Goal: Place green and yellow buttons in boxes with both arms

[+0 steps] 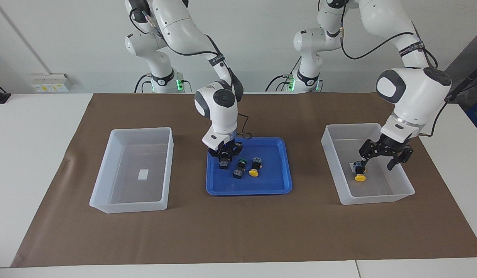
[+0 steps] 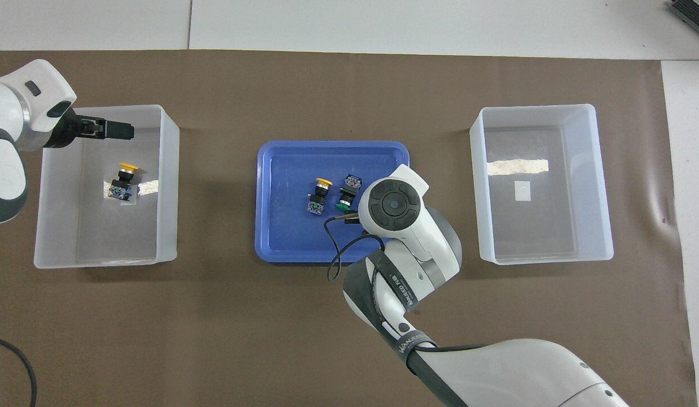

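Buttons crowd tray around right claw.

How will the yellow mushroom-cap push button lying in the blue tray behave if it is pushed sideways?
The yellow mushroom-cap push button in the blue plastic tray lies on its side, so it cannot tip further. Its round cap may make it roll in an arc. The smooth-looking tray floor probably lets it slide easily.
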